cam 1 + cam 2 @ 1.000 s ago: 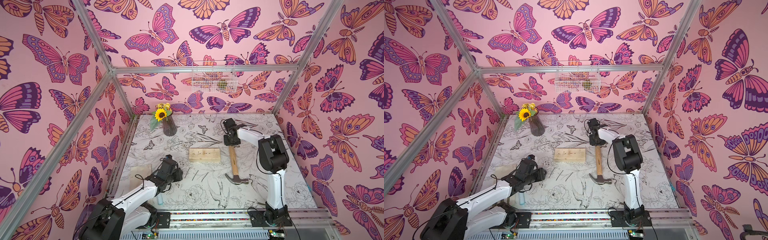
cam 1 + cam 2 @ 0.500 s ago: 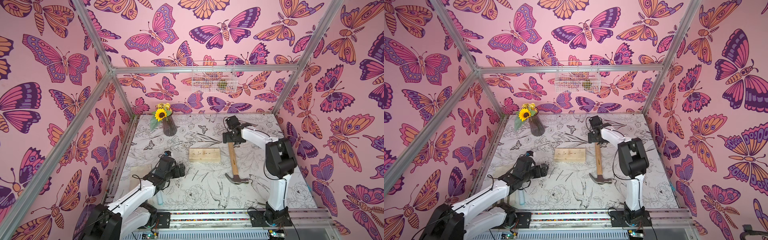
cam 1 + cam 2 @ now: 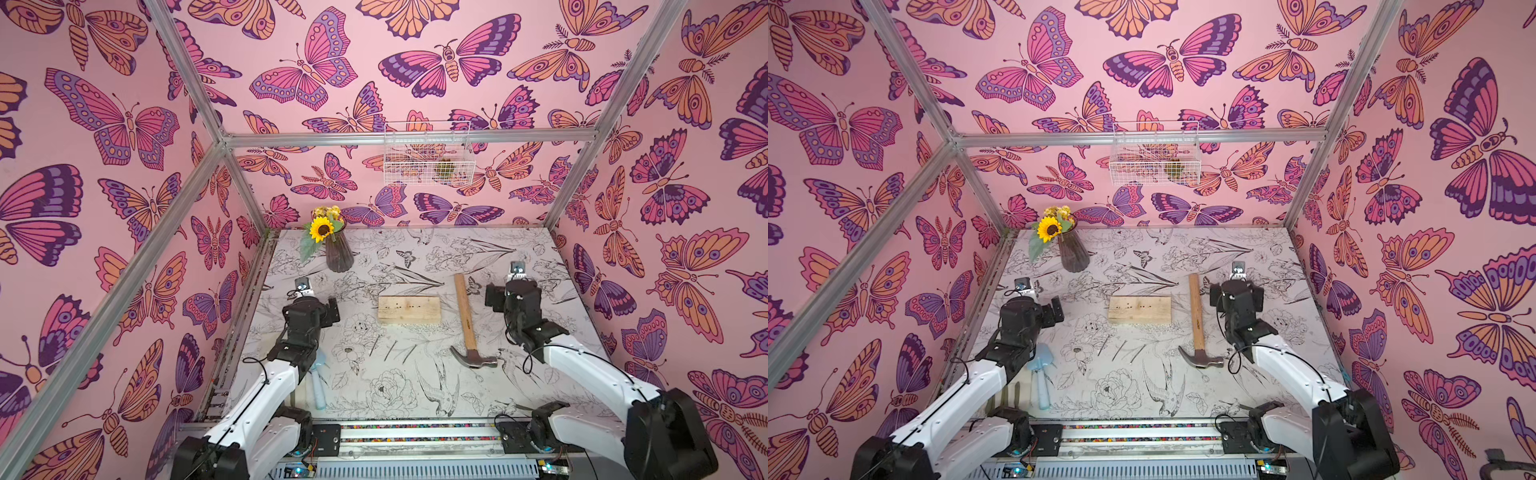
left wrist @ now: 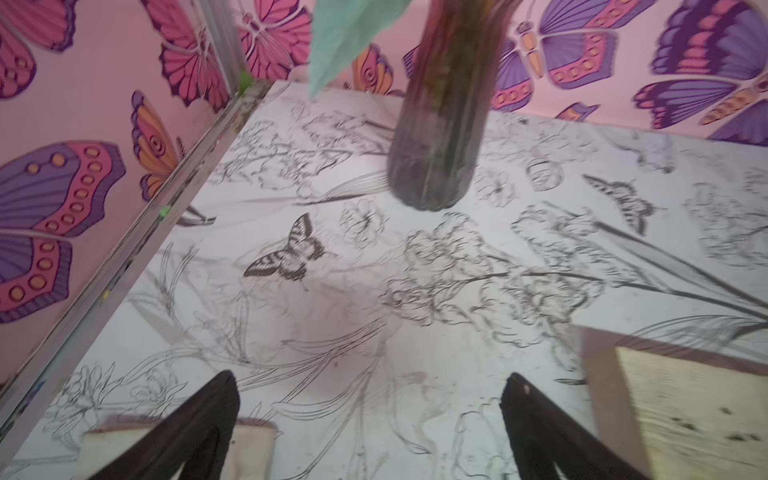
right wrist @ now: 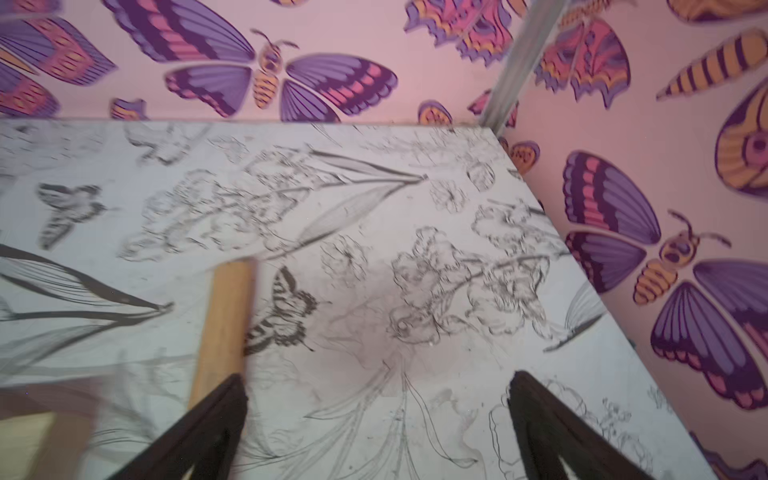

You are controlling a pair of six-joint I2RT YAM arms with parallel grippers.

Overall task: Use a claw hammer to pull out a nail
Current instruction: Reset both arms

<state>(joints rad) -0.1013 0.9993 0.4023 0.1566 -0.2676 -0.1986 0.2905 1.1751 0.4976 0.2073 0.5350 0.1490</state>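
Wrist views: left pincer, right pincer agape, empty; both top views: claw hammer stamp unreadable.

Note the claw hammer, with its long light-brown wooden handle and grey steel head with a curved forked claw; in both top views you see it lying flat on the white table printed with line-drawn flowers; its handle runs away from the robot toward the back wall, leaning slightly; the head sits crosswise at the near end, claw toward the robot's left, blunt face toward its right; a small dark mark crosses the handle about midway; the hammer lies just beside the pale rectangular wooden block, on the block's right, apart from it; in the right wrist view you see only the handle's far end, blurred.
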